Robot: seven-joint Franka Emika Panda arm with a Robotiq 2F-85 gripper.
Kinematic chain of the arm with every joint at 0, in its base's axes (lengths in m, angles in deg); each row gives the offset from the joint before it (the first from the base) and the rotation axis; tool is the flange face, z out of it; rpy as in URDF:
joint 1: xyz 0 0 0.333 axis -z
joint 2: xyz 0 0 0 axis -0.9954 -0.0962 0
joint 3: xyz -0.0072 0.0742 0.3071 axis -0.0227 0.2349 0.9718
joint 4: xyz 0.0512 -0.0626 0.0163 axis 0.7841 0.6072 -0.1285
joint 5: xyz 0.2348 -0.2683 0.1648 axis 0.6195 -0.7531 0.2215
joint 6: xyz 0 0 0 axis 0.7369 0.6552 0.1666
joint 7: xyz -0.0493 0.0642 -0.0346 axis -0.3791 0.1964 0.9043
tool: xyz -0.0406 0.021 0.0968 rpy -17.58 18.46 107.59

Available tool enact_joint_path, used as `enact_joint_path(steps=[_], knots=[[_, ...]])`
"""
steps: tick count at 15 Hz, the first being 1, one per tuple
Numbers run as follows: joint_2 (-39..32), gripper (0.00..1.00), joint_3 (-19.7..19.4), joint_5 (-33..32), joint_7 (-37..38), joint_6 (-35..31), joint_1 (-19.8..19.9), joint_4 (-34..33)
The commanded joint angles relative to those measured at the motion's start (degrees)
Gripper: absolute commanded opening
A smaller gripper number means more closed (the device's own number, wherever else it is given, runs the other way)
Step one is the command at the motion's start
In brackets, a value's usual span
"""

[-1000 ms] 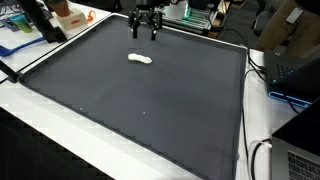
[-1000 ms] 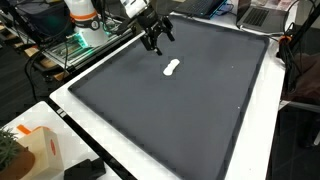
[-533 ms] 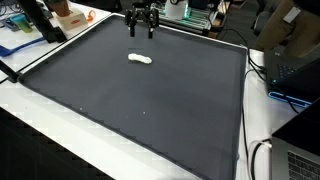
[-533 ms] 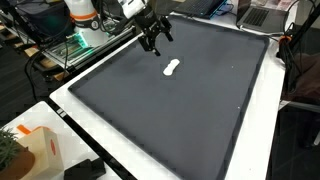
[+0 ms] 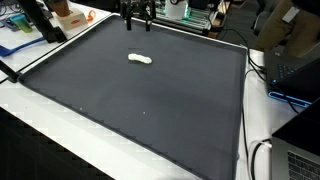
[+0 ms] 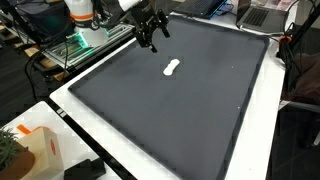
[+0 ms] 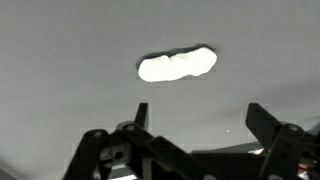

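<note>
Gripper (image 5: 138, 20) is wide open w/ nothing in it, hovering up off the dark mat (image 5: 150, 110) right by the table (image 5: 45, 112) edge on the arm's side. You can see it in both exterior views, here too (image 6: 150, 36). Only thing near it is a small white lump (image 5: 140, 58), kinda peanut-shaped, lying flat on the mat a bit further in from that edge, toward the middle but not rly there yet. So it's out in front of the gripper and below it, not under it, clear gap btwn them. Wrist view shows the lump (image 7: 177, 65) just ahead of the gripper (image 7: 200, 118) and slightly off to one side of centre. Its long axis runs abt parallel to the line from finger to finger, tilted a touch, so imo the jaws line up along its length rather than across the narrow waist. Can't tell what it's made of tbh.
</note>
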Motion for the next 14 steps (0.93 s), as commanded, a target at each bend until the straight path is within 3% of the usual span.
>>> enact_joint_path(steps=[1, 5, 8, 11, 12, 14], knots=[[-6.6, 1.0, -5.7, -12.0, 0.8, 3.4, 1.0, -2.4], [-14.2, 1.0, -8.7, -25.8, 5.7, 3.0, 0.7, -6.3], [-20.3, 1.0, -8.0, -33.9, 12.9, -0.1, -0.3, -8.4], [-26.3, 1.0, -6.3, -37.4, 21.1, -7.7, -1.4, -8.8], [-27.8, 1.0, -9.5, -40.1, 19.9, -9.5, -4.6, -7.7], [-31.2, 1.0, -9.2, -41.9, 22.8, -12.7, -5.3, -7.8]])
